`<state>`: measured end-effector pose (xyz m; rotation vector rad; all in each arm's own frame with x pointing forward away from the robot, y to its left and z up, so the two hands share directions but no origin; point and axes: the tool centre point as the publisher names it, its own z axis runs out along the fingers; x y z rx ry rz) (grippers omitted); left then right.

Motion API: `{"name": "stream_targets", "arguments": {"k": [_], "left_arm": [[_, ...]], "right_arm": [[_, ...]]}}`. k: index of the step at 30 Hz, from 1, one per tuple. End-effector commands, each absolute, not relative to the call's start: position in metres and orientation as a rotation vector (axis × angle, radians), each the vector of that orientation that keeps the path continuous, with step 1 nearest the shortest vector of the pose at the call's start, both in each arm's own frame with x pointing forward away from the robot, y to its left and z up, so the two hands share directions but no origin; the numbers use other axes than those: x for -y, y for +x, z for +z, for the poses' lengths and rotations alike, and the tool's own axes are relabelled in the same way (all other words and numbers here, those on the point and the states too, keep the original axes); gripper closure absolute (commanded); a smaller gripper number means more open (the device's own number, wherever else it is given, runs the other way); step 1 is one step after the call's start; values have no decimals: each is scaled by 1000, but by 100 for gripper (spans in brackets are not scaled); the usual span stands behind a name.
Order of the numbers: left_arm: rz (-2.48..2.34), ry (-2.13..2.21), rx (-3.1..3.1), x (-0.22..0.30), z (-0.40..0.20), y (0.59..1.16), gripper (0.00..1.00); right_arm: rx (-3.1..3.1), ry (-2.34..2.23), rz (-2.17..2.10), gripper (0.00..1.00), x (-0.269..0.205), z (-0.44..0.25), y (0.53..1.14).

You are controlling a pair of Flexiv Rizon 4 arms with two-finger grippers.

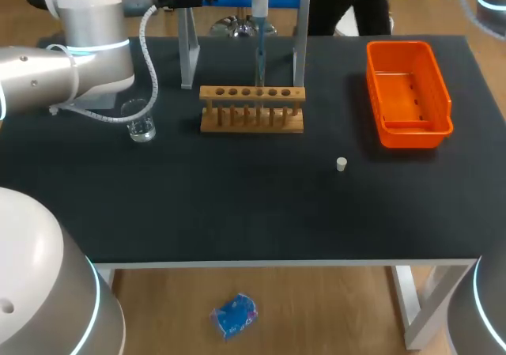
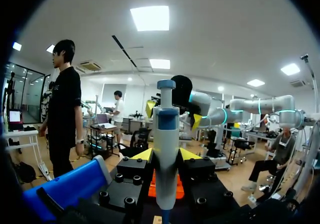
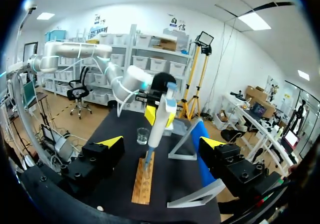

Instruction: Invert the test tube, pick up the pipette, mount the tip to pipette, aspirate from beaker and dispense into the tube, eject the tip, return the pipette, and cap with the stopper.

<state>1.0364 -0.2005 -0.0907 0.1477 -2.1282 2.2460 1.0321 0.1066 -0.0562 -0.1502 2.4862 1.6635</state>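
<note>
Over the black table (image 1: 237, 213), the left gripper (image 2: 165, 155) pinches a white, blue-capped pipette (image 2: 166, 129) upright, tip at the wooden test tube rack (image 1: 251, 110), its cap cut off in the head view, while the right gripper (image 3: 162, 143) stands spread.

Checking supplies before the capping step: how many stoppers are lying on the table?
1. One small white stopper lies alone on the black table, nearer the camera than the wooden rack and orange bin; the bin's near wall could hide another.

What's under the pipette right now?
The wooden rack stands under the pipette, whose lower end is at one of the rack's middle holes. I cannot tell whether a tube sits in that hole.
</note>
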Motion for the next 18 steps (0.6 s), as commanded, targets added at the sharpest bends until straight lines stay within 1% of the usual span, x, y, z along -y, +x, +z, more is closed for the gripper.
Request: {"name": "stream_targets", "arguments": {"k": [1, 3, 11, 18], "left_arm": [[2248, 149, 2128, 201, -90, 1036, 100], [2248, 149, 2128, 201, -90, 1036, 100], [2248, 149, 2128, 201, -90, 1036, 100], [2248, 149, 2128, 201, -90, 1036, 100]], "right_arm": [[-2503, -185, 1660, 0, -108, -36, 1035], [-2504, -195, 1666, 0, -111, -28, 1034], [-2454, -228, 1918, 0, -122, -1, 1033], [-2454, -228, 1918, 0, -122, -1, 1033]]}}
